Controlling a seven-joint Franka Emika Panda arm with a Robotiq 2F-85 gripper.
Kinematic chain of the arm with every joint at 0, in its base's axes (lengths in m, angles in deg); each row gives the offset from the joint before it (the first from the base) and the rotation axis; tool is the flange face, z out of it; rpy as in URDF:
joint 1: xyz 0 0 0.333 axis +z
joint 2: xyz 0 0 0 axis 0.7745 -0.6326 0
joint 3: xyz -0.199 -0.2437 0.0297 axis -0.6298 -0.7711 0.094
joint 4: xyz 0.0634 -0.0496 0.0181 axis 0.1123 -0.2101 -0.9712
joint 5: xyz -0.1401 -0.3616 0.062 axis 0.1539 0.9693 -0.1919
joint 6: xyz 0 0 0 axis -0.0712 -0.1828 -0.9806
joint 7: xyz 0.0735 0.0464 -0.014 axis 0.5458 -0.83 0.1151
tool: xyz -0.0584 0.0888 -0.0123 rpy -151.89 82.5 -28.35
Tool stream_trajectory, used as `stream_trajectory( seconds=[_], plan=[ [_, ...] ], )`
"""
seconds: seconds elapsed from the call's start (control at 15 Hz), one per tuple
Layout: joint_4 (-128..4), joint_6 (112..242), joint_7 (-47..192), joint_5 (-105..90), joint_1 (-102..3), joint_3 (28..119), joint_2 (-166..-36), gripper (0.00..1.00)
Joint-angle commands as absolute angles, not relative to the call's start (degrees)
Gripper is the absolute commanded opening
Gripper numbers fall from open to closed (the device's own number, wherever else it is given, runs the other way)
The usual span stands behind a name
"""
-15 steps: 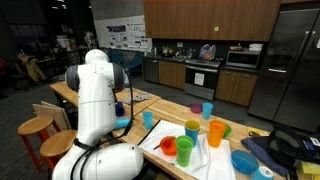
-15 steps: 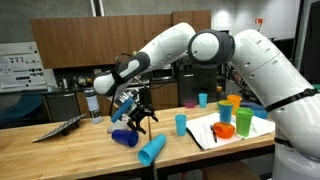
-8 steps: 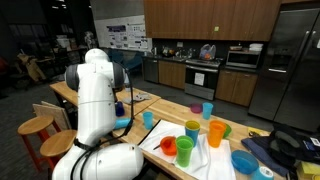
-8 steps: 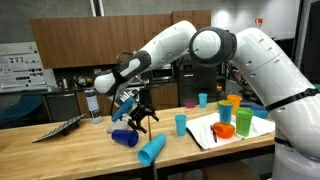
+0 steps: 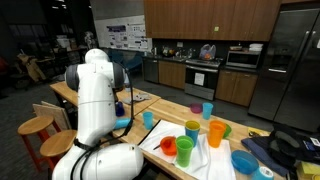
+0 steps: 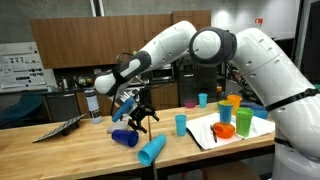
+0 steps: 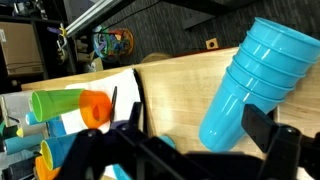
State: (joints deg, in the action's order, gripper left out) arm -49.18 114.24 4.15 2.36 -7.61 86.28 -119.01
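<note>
Cyan cups, nested, lie on their side on the surface, just under the hand. The hand hangs wide open and empty, touching nothing. A blue cup lies beside them. Nothing is grasped or lifted yet.

Office kitchen: oven, fridge, wood cabinets.

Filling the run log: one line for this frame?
gripper: open, empty | hovers over wooden table | nearest: light blue cup stack, on its side | dark blue cup beside
</note>
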Motion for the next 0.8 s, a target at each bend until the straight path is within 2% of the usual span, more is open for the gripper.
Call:
stream_trajectory(
  seconds=[0.0, 0.27, 0.53, 0.73],
  plan=[
    [-49.1, 109.4, 7.5, 7.5, -7.2, 85.6, -118.3, 1.0],
    [-50.0, 106.4, 16.7, 18.0, -6.9, 86.2, -117.3, 1.0],
    [-49.5, 109.2, 25.5, 26.3, -6.2, 87.2, -117.3, 1.0],
    [-47.9, 108.2, 25.7, 26.5, -6.0, 86.9, -119.1, 1.0]
  ],
)
